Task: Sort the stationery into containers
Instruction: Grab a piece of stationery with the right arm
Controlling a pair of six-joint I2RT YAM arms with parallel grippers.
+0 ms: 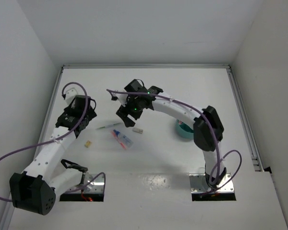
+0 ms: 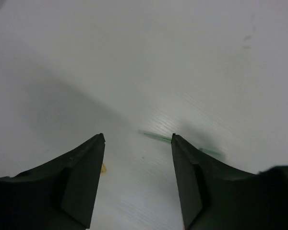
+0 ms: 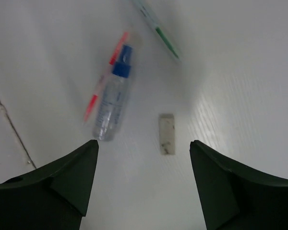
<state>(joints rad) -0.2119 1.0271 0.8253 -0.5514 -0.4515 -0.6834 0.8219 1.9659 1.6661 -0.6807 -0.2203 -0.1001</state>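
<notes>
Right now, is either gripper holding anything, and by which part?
Nothing is held. The left gripper is open with the thin green pen lying past its tips; the right gripper is open above the eraser, which it does not touch.
</notes>
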